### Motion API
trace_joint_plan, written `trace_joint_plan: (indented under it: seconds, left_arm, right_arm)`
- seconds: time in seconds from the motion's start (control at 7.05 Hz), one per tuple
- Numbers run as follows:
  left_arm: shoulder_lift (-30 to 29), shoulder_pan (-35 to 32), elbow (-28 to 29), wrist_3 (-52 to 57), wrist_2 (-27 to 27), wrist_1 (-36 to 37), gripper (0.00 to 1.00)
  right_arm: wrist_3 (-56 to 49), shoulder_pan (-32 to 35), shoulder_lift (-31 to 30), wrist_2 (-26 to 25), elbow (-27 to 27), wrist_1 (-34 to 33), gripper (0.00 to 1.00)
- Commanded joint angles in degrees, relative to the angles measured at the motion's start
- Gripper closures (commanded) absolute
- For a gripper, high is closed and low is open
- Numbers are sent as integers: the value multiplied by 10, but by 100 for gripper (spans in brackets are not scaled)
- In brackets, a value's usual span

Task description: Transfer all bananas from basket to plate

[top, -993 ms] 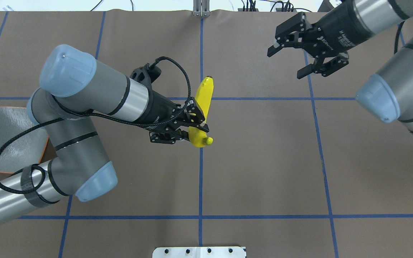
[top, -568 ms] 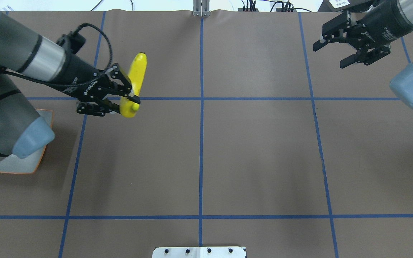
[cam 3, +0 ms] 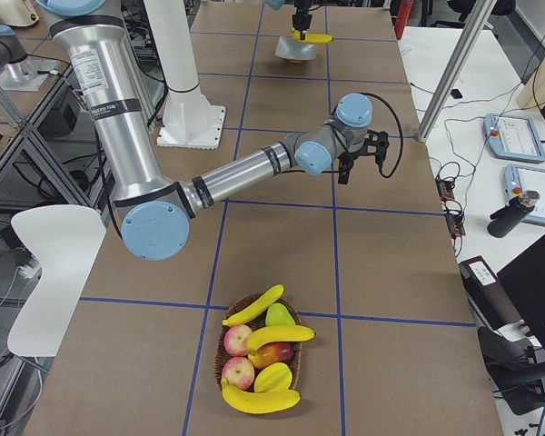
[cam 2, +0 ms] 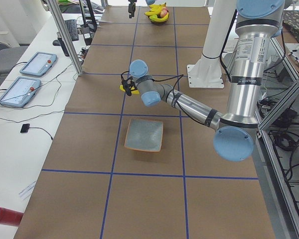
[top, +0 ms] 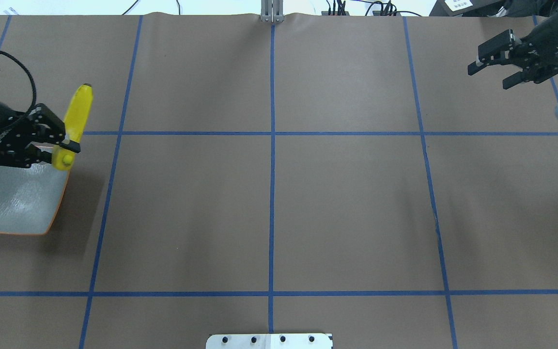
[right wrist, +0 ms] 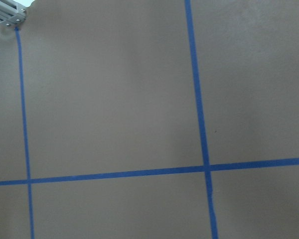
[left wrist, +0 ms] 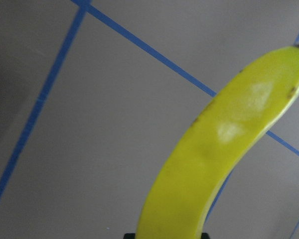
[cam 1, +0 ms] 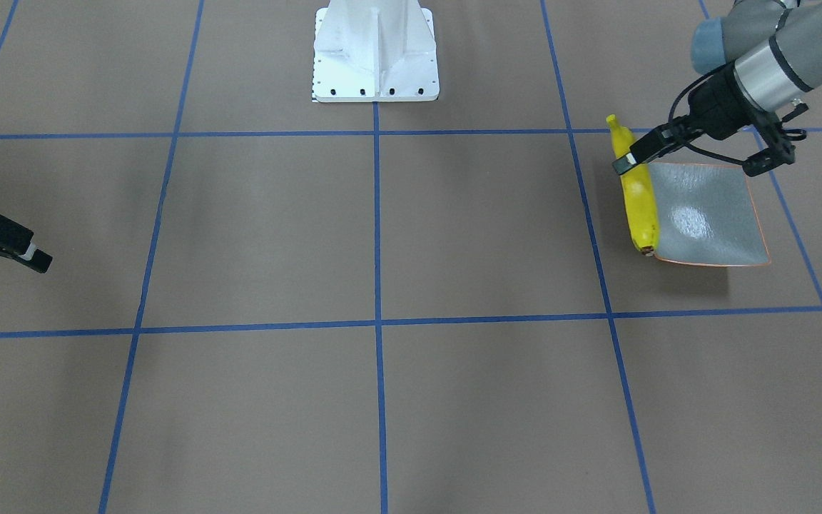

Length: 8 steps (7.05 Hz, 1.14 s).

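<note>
My left gripper (top: pixel 58 151) (cam 1: pixel 632 158) is shut on a yellow banana (top: pixel 78 112) (cam 1: pixel 641 200) near its stem end. It holds the banana in the air over the plate's inner edge, and the banana (left wrist: pixel 214 159) fills the left wrist view. The plate (top: pixel 12 203) (cam 1: pixel 711 214) (cam 2: pixel 144 134), grey-green with an orange rim, has nothing on it. My right gripper (top: pixel 489 77) (cam 1: pixel 18 265) hangs open and holds nothing at the far right of the table. The basket (cam 3: pixel 220 352) at the table's right end holds three bananas (cam 3: pixel 259 400) among other fruit.
Red apples (cam 3: pixel 239 339) and a green fruit lie in the basket with the bananas. The white robot base (cam 1: pixel 375 50) stands at the middle of the table's near edge. Blue tape lines grid the brown table. Tablets (cam 2: pixel 20 89) lie on a side bench.
My left arm has swung left from the table's middle to the plate's edge with the banana in its grip. My right gripper has drawn back to the right and stayed open.
</note>
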Motion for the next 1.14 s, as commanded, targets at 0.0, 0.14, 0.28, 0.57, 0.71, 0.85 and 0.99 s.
trace_joint_plan:
  seconds: [0.0,0.14,0.28,0.57,0.71,0.85,0.99]
  left_arm:
    - [67,-32,31,77,9,0,100]
    - [68,-33,66,101,22,0,100]
    - [81,-32,85,130,36,0,100]
    - [101,-27,94,158,41,0,100]
    - [104,-27,94,158,70,0,63]
    - [108,-24,92,159,86,-1,1]
    - [117,-23,90,160,87,-5,0]
  right_arm:
    - [-54,15,-2,-39,-30,-1,0]
    - [-97,18,-3,-49,-50,-1,0]
    - [-123,23,-7,-49,-62,-1,0]
    - [-154,24,-22,-50,-68,-1,0]
    - [-178,30,-23,-51,-81,-1,0]
    - [-187,31,-22,-50,-88,-1,0]
    - [-189,32,-23,-50,-89,-1,0]
